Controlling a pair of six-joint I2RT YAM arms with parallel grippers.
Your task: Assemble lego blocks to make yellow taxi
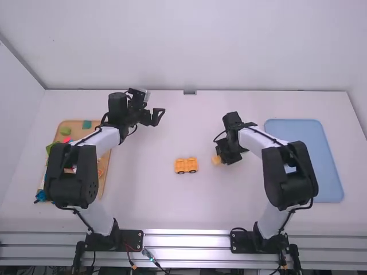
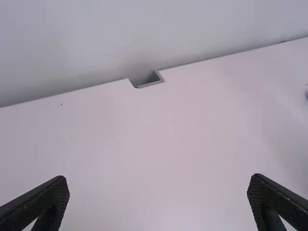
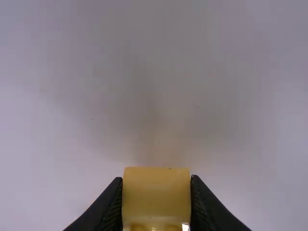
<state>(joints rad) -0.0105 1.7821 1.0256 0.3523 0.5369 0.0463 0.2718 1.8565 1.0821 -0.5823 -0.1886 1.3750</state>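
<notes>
High view: right gripper [image 1: 221,156] grasps the block [image 1: 217,160], right of the car [image 1: 186,165]; left gripper [image 1: 159,116], beyond it, is released. Square block over car (edges parallel), then press evenly.

A plain pale back wall [image 1: 172,46] rises behind the far edge of the white tabletop [image 1: 155,200]. Pale side walls flank it, left [image 1: 17,109] and right [image 1: 359,80]; a grey seam [image 1: 22,63] slants down to its far left corner. A small grey notch [image 1: 190,92] interrupts the far edge. Silvery rails [image 1: 189,240] line the near edge. Light falls soft and even.
</notes>
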